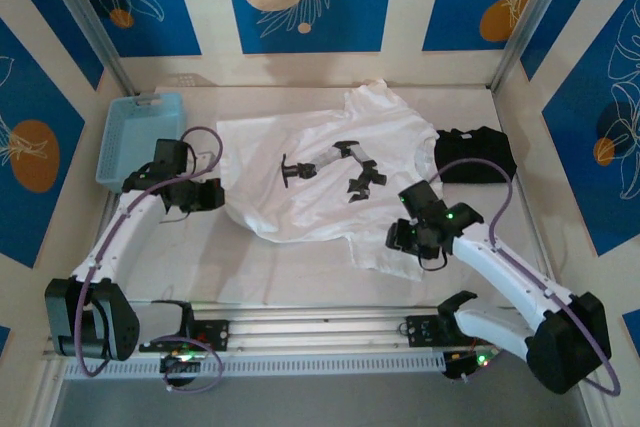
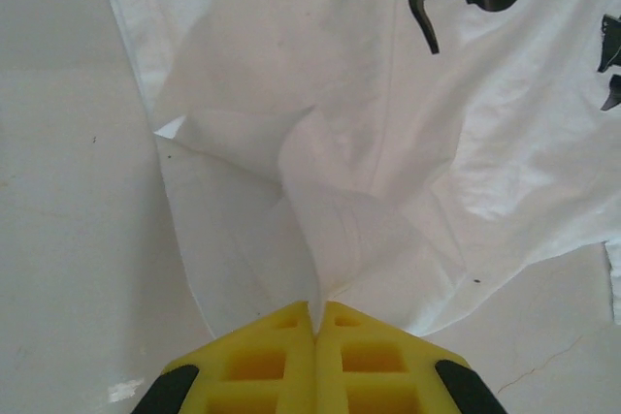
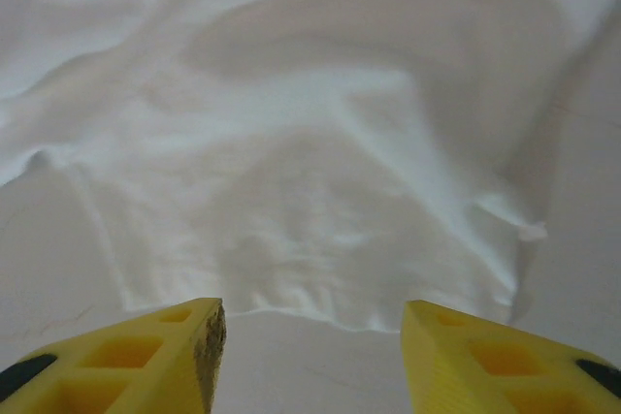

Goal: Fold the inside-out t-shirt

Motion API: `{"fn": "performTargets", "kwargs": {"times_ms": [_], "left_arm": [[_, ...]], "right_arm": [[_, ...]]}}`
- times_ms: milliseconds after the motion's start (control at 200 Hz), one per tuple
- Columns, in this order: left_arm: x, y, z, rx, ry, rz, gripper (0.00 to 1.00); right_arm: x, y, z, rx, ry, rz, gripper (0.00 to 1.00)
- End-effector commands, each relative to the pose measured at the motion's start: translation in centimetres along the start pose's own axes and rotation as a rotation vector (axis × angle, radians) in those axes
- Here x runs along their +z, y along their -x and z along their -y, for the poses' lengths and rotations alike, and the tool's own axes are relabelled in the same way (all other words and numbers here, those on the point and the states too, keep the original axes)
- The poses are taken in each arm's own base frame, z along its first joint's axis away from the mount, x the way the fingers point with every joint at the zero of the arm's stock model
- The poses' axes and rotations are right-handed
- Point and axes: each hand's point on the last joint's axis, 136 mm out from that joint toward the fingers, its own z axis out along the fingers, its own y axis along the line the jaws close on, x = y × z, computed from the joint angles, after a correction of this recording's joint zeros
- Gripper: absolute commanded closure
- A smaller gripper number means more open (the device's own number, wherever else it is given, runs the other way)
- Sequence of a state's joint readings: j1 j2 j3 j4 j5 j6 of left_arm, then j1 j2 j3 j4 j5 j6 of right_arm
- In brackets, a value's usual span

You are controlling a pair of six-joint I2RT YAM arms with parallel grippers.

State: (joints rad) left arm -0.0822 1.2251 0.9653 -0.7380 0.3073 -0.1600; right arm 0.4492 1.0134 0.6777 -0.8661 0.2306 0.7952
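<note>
Finding: the inside-out t-shirt (image 1: 270,192) lay spread on the table (image 1: 300,272), just to the right of the blue basket (image 1: 140,142).

The left gripper (image 2: 315,317) stood at the shirt edge nearest the basket. It was clenched on a pinch of white cloth, which rose in a tented ridge toward it.

The right gripper (image 3: 310,315) stood at the side of the shirt away from the basket, well apart from it. It was released, its fingers (image 3: 175,356) spread to either side of a hem edge lying flat, and it gripped nothing. That edge appeared to be a sleeve or a bottom corner, though the soft focus of the right wrist view left this uncertain.

Judgement: the step in hand was securing two holds ahead of the first fold. The next move called for the right gripper to advance onto the hem and close. With both holds set, the arms could lift and carry the cloth together.
</note>
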Motion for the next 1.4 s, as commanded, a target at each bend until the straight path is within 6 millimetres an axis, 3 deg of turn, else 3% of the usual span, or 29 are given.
{"fn": "performTargets", "kwargs": {"times_ms": [0,275,850,1135,1320,1395], "left_arm": [[-0.4,0.2,0.6,-0.014,-0.043,0.032,1.0],[-1.1,0.4,1.0,0.007,-0.055,0.065,1.0],[-1.9,1.0,2.7,0.01,-0.146,0.109,1.0],[-2.3,1.2,3.3,0.01,-0.179,0.124,1.0],[-2.3,1.3,3.7,0.008,-0.199,0.126,1.0],[-2.3,1.2,3.8,0.006,-0.203,0.124,1.0]], "right_arm": [[1.1,-1.9,3.2,0.172,-0.096,-0.058,0.5],[1.6,-3.8,6.6,0.316,-0.245,-0.058,0.54],[3.3,-3.4,3.9,0.377,-0.233,-0.12,0.55],[3.3,-3.4,4.7,0.513,-0.279,-0.064,0.55],[4.9,-4.8,4.7,0.631,-0.255,-0.108,0.57],[4.8,-4.5,4.9,0.636,-0.272,-0.075,0.57]]}}
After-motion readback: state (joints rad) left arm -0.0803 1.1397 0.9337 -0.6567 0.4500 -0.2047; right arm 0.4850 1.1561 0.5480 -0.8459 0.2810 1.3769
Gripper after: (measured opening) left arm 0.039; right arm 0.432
